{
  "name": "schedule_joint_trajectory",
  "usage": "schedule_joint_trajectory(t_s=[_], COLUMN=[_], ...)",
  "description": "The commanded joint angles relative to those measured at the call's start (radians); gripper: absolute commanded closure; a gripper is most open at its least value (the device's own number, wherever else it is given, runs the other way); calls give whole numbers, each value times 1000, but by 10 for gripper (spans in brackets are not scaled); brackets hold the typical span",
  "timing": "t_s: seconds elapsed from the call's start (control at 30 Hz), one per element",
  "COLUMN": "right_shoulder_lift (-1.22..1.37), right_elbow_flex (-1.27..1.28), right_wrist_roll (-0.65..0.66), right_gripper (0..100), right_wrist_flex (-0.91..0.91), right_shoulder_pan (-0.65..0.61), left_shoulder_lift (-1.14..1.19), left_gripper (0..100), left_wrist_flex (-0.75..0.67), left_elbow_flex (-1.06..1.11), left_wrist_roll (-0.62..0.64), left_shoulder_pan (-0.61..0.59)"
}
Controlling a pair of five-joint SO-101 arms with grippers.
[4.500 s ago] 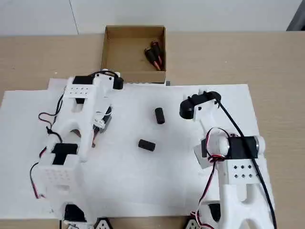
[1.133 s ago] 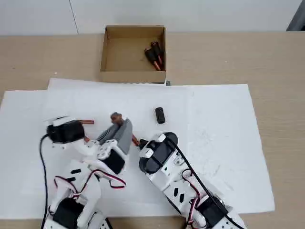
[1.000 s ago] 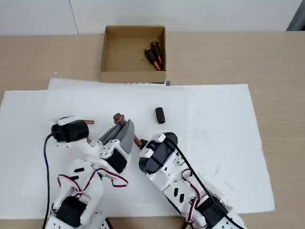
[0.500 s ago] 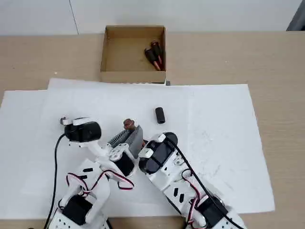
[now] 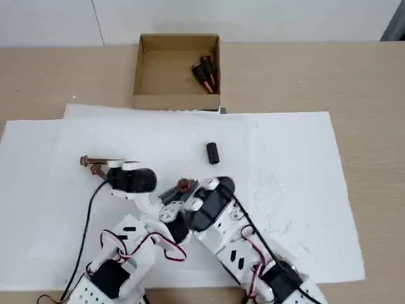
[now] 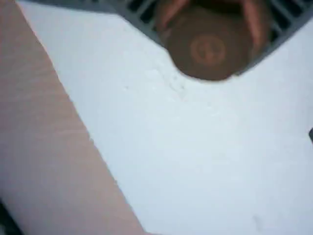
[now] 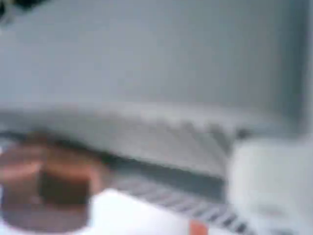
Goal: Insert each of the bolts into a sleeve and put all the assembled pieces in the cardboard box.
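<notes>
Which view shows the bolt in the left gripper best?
The left wrist view: the bolt head is large and near, held in the left gripper. The high view shows it small, from above. The right wrist view gives a brown blur, perhaps the bolt.

Left pincer (image 5: pixel 180 190) and bolt (image 5: pixel 184 184) farther right.

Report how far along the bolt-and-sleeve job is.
Done: assembled pieces lie in the cardboard box. In hand: the left gripper is shut on a bolt, not visibly sleeved. Left: one loose sleeve and loose bolts on the paper.
</notes>
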Motion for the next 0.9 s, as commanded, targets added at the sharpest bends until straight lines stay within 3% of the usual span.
schedule_joint_trajectory(t_s=[0.0, 0.3, 0.57, 0.87], right_shoulder_lift=[-12, -12, -10, -10], right_elbow_flex=[-49, -41, -40, -40], right_wrist_roll=[-2, -2, -2, -2], right_gripper=[995, 995, 995, 995], right_wrist_flex=[-30, -30, -30, -22], right_shoulder_pan=[-5, -2, -2, -1], left_shoulder_lift=[-11, -11, -11, -9], left_gripper=[995, 992, 738, 730], left_wrist_flex=[54, 107, 107, 189], left_elbow_flex=[-7, -8, -12, -111], left_wrist_roll=[-17, -18, -83, -84], left_shoulder_pan=[38, 37, 34, 29])
